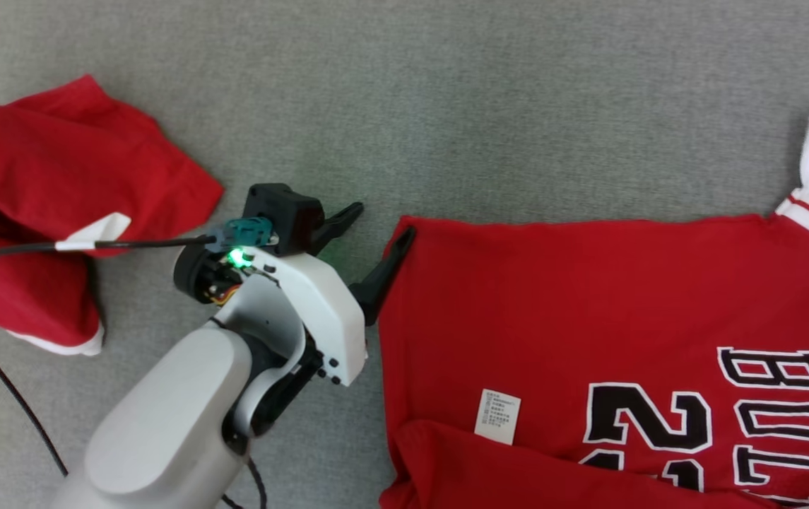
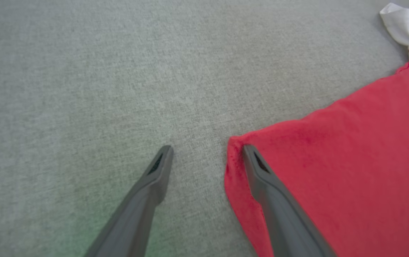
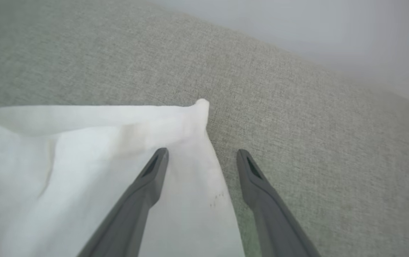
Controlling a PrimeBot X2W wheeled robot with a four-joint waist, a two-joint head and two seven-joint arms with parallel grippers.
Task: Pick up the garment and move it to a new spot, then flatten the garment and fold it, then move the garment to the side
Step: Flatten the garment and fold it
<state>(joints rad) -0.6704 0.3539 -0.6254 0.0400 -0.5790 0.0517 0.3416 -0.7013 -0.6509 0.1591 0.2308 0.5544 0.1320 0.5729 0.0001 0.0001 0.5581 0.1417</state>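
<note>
As the red garment lies spread on the grey surface, stretching rightward from the left gripper, its corner edge is straddled by that gripper's wide-open, empty jaws, while the white sleeve is likewise straddled by the open right gripper.

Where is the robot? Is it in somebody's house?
Probably a home room, like a living room or bedroom, though I can't be sure. A red basketball jersey with black-and-white lettering and a crumpled red garment lie on a grey woven fabric surface, like a sofa or bed.
</note>
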